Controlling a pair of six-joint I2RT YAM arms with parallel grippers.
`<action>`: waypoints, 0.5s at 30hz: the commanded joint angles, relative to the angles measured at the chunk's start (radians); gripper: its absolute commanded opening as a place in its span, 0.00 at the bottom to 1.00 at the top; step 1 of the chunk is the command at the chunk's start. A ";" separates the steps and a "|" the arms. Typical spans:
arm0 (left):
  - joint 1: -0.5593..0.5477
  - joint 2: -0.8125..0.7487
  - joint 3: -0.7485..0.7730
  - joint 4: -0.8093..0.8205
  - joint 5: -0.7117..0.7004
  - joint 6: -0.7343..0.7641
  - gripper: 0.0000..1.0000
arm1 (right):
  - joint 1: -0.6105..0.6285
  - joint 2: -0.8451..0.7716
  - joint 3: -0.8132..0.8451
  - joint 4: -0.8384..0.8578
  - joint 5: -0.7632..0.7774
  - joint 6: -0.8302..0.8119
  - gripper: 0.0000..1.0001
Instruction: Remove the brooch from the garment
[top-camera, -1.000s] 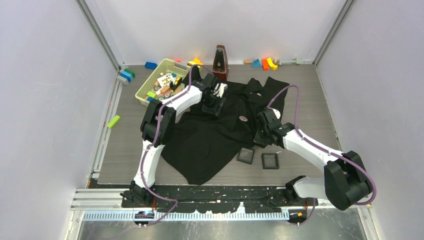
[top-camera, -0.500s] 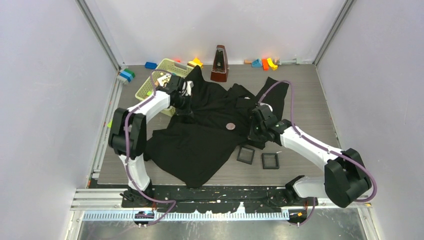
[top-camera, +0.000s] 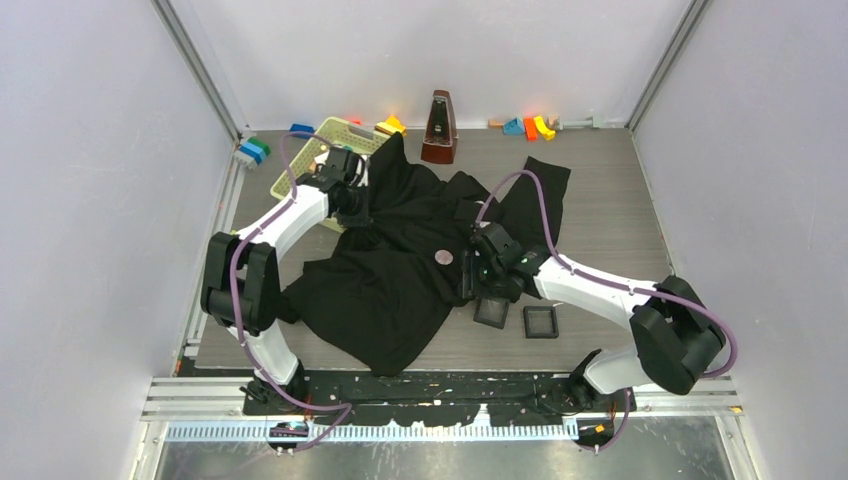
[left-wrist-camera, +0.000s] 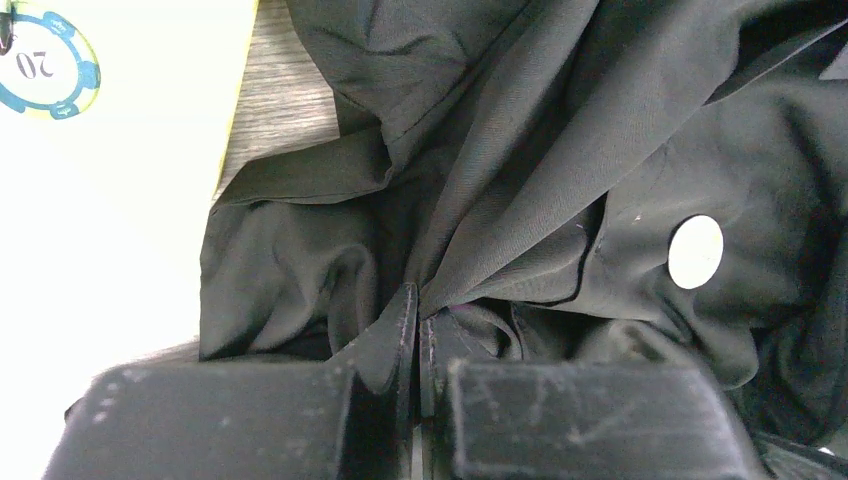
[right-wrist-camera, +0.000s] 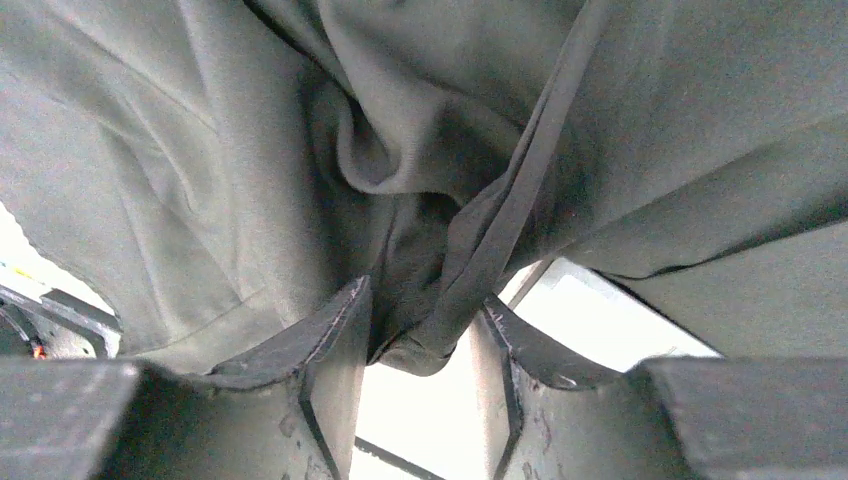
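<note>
Round pinkish brooch (top-camera: 441, 257) flat on crumpled black garment (top-camera: 390, 290)

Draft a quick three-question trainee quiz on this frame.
1. True or false: the brooch lies in a black tray.
2. The left gripper is shut on: A) nothing B) a fold of the garment C) the brooch.
3. How many black trays lie on the table near the right gripper?
Key: 1 false, it sits on the garment. 2 B. 3 two.
</note>
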 joint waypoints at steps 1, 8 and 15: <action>0.005 -0.015 0.002 0.009 0.002 0.000 0.00 | 0.045 -0.032 -0.051 0.009 0.032 0.053 0.47; 0.005 -0.011 -0.015 0.013 0.026 0.010 0.00 | 0.055 -0.002 -0.131 0.074 0.036 0.113 0.48; -0.001 -0.029 -0.035 0.014 0.055 0.015 0.00 | 0.048 -0.011 -0.075 -0.112 0.285 0.083 0.50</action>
